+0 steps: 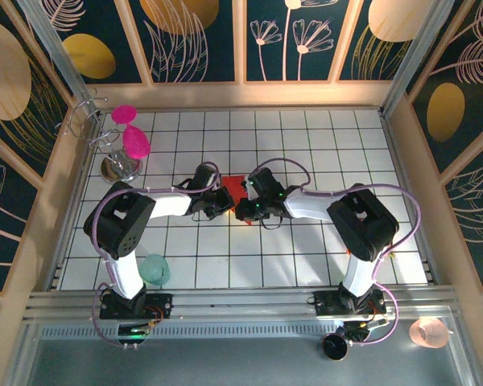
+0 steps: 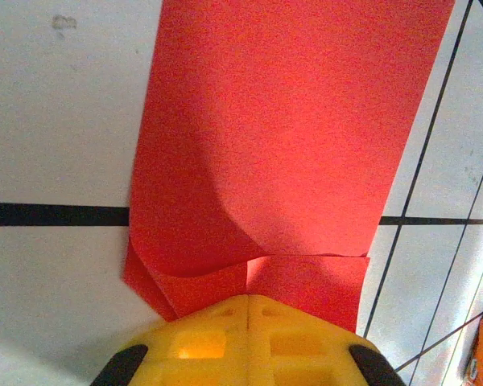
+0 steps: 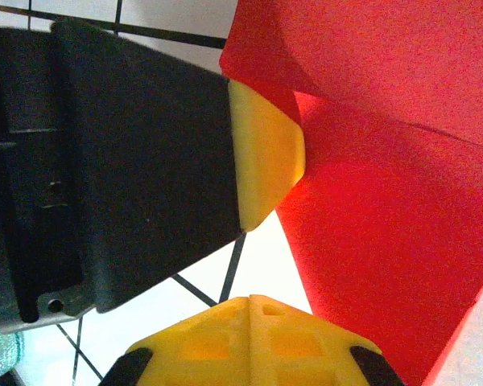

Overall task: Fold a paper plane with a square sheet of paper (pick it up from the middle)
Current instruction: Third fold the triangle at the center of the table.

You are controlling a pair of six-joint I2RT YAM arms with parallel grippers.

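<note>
The left gripper [image 2: 249,305] has its yellow fingers [image 2: 294,330] pressed together, the seam between them a thin line. Their tips sit against the near edge of the square sheet of paper [image 2: 282,121]; whether a layer is caught between them cannot be told. The sheet is bright red and folded over on itself, with two short flaps meeting just ahead of the tips and a broad upper layer running away from them, one side curling up in a soft roll.

The right gripper [image 3: 249,304] also has its fingers [image 3: 201,342] shut tight (nothing lies between them). They hover over white tile, with the red paper just beside them on one side. Seen from the right wrist, the yellow tip of the left gripper touches a corner fold of the sheet.

From above, both arms reach inward and their grippers face each other near the middle of the table [image 1: 306,137], a white surface ruled in black squares, with the paper lying between and just beyond them. Two magenta goblets [image 1: 134,142] hang on a metal stand [image 1: 119,167] near the far left corner, well apart from the paper. A pale teal cup [image 1: 154,269] sits near the near edge beside the left arm.
</note>
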